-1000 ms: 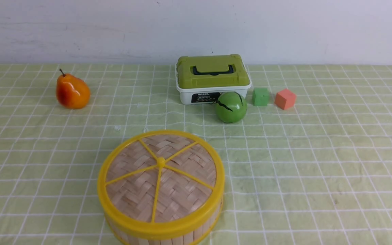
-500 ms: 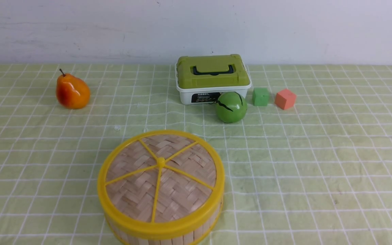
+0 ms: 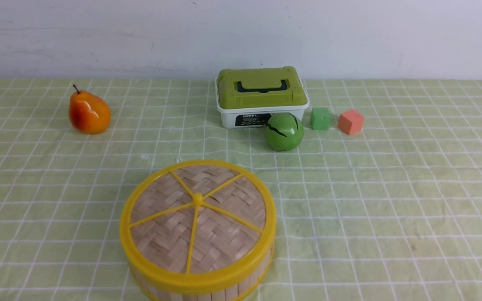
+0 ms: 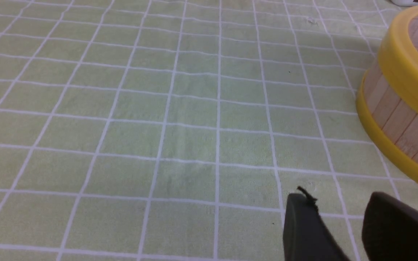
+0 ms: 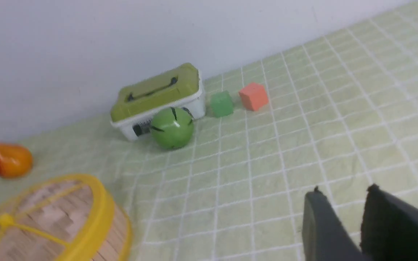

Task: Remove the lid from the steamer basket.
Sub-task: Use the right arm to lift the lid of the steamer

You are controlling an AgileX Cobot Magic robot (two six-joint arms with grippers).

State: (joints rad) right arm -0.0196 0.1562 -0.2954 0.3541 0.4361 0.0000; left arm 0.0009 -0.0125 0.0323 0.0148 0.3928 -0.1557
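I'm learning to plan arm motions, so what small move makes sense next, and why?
Probably bring the right fingers over toward the lid, opening them wider on the way: the lid sits on the basket, and in the right wrist view those fingers hang away from it with only a narrow gap between them.

The tool stands open and empty, apart from the yellow-rimmed bamboo steamer basket.
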